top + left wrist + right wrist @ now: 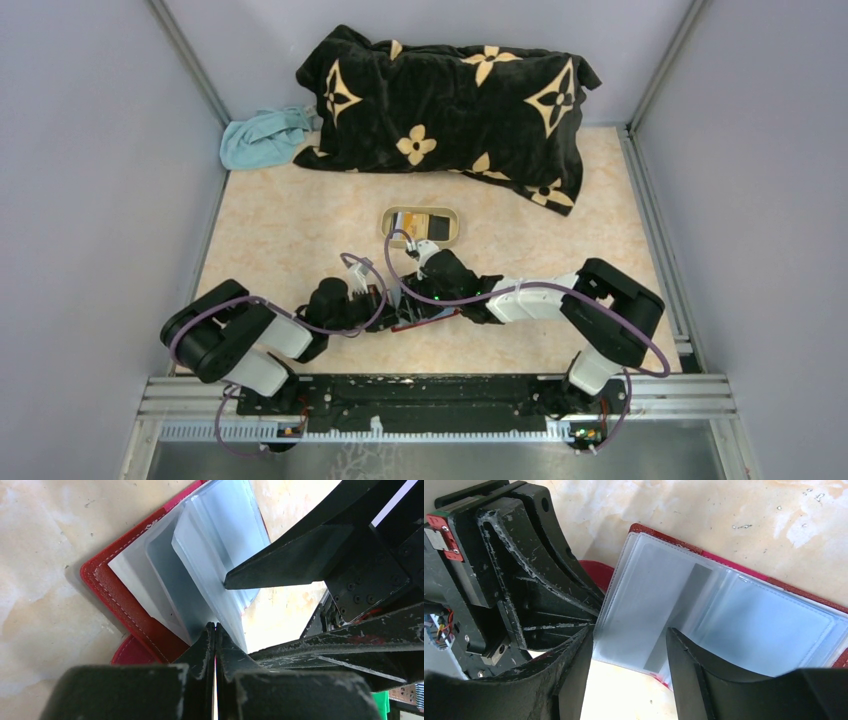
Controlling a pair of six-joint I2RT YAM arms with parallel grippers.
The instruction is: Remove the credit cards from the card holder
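The card holder (125, 605) lies open on the table, dark red outside, its pale clear sleeves (659, 595) fanned upward. My left gripper (215, 626) is shut, its tips pinched at the near edge of a sleeve. My right gripper (629, 645) stands open over the sleeves with a sleeve between its fingers; one of its fingers (280, 565) touches the sleeve stack. A grey strip (681, 615) shows inside one sleeve, and I cannot tell if it is a card. Credit cards (420, 222), black and orange, lie in the beige oval tray (390, 228). From above, both grippers meet over the card holder (432, 318).
A black blanket with cream flowers (450, 100) is heaped along the back wall, with a light blue cloth (262, 138) at its left. Grey walls close in both sides. The arms' bases and a metal rail (430, 395) run along the near edge.
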